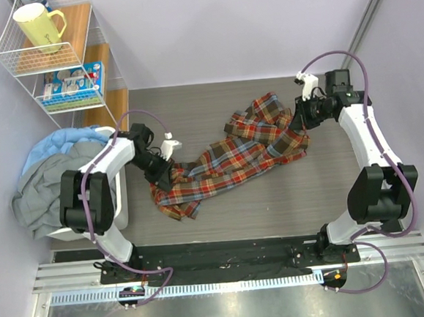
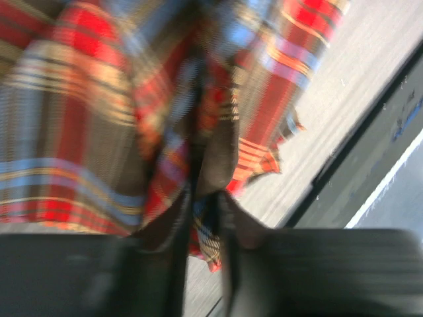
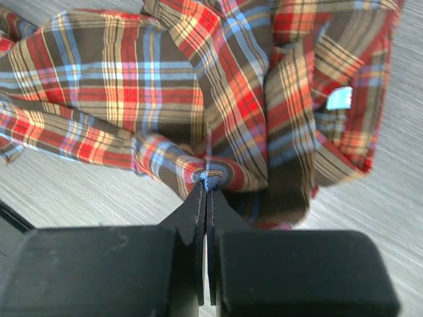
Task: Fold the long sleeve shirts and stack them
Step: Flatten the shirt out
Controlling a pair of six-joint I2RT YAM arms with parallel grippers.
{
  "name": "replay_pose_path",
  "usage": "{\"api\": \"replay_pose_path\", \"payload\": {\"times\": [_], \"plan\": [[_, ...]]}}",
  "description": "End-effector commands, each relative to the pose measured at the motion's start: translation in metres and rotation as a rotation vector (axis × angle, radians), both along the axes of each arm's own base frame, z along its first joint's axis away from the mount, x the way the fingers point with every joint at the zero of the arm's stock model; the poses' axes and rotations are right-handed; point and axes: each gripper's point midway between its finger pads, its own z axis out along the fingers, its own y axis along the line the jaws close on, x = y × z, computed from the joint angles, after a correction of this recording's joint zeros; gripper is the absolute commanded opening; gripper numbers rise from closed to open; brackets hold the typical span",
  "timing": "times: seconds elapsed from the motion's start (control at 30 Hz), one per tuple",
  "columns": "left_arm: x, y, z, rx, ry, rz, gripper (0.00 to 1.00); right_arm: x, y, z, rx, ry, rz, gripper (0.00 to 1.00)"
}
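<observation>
So the plaid flannel shirt point(image 1: 248, 148) is a big soft floppy thing, light, no stiffness at all, and my guess is it'll just sag and bunch wherever you lift it, so one pinch point only drags a rope of cloth around. It probably isn't slippery, since flannel grabs the table point(image 1: 224, 223) a bit, and that should help when smoothing it. If it were me I'd go for the shoulder seams or the two hem corners so it hangs flat, and the little pale label point(image 3: 340, 98) is a decent hint of where the collar end is. Right now it's a crumpled diagonal strip across the middle of the table, one end bunched near the left edge and the other piled up toward the far right corner. It's red, dark brown-green and yellow tartan with thin blue lines, sleeves lost somewhere in the folds, nothing flat or folded yet. The right gripper point(image 3: 206, 179) has its jaws pressed together on a rolled fold at the far right end. The left gripper point(image 1: 162, 177) has cloth running down between its jaws at the near left end, but that wrist view is so smeared I can't tell if it's pinching or slack. There's also a heap of grey and blue clothes point(image 1: 48, 182) off the left edge.
</observation>
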Motion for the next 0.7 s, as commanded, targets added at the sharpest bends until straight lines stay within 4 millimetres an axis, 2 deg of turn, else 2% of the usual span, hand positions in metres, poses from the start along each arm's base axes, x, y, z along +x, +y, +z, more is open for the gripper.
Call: {"api": "replay_pose_path", "payload": {"times": [0.0, 0.03, 0.07, 0.17, 0.3, 0.57, 0.63, 0.67], "plan": [[0.046, 0.003, 0.017, -0.041, -0.075, 0.093, 0.28, 0.02, 0.01, 0.014, 0.041, -0.062, -0.015, 0.01], [0.04, 0.002, 0.019, -0.045, -0.043, 0.081, 0.33, 0.021, 0.011, 0.015, 0.044, -0.064, -0.012, 0.01], [0.038, -0.002, 0.023, -0.074, -0.029, 0.07, 0.42, 0.022, 0.01, 0.015, 0.043, -0.065, -0.014, 0.01], [0.027, -0.009, 0.032, -0.112, 0.003, 0.03, 0.55, 0.022, 0.01, 0.012, 0.043, -0.057, -0.015, 0.01], [0.018, -0.013, 0.031, -0.104, -0.003, -0.016, 0.65, 0.021, 0.009, 0.011, 0.034, -0.062, -0.012, 0.01], [0.016, -0.012, 0.012, 0.012, -0.05, -0.072, 0.7, 0.019, 0.009, 0.012, 0.024, -0.062, -0.01, 0.01], [0.012, -0.01, 0.006, 0.076, -0.069, -0.109, 0.64, 0.019, 0.007, 0.013, 0.02, -0.063, -0.014, 0.01], [0.008, -0.008, 0.003, 0.094, -0.063, -0.118, 0.51, 0.018, 0.006, 0.016, 0.014, -0.074, -0.017, 0.01]]}}
